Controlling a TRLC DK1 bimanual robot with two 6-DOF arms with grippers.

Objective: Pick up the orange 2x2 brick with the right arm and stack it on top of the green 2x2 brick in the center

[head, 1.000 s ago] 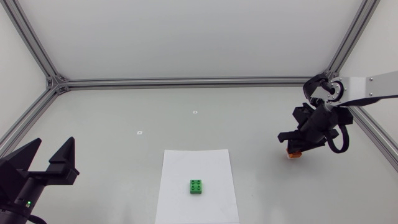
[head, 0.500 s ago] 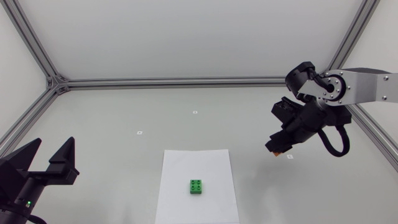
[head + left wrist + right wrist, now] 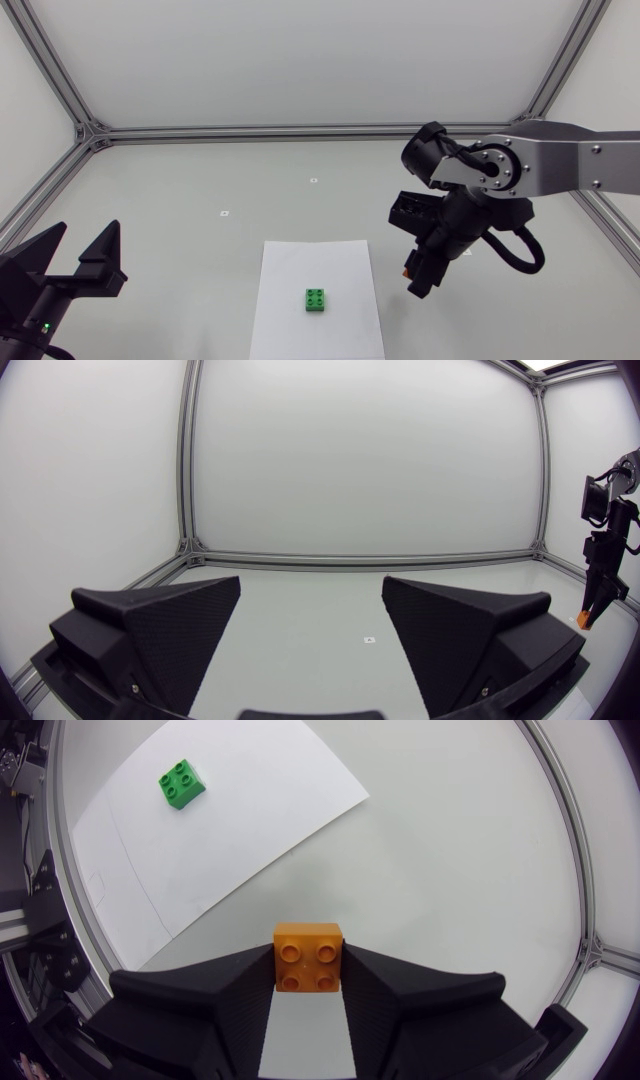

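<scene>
Right at the wrist, the right gripper (image 3: pixel 308 982) is closed to the width of the orange brick (image 3: pixel 308 957). Its two black fingers press the brick's opposite sides, and the four studs face up toward the wrist camera. The brick hangs clear of the table. How high it hangs I cannot say for sure, since neither view shows the gap well.

Ahead of the fingers comes the near edge of the white paper sheet (image 3: pixel 230 830). In the head view the gripper sits just off that sheet's right-hand edge rather than over it.

Farther on, near the middle of the sheet, is the green brick (image 3: pixel 181 783), flat on the paper with its studs up and nothing touching it. From the gripper it lies ahead and off to one side. From overhead, that is toward my left and a little toward the table's front edge. This offset is what the coming move turns on: the carry has to run sideways across the paper before any descent.

Both bricks are square, so there is no long axis to match. The green one does look slightly turned against the held one, so I judge a small wrist twist will be needed to seat the studs.

Farthest off, the left gripper (image 3: pixel 80 242) rests at the table's left side, its fingers spread wide and holding nothing. The right arm is plainly the nearer one.
</scene>
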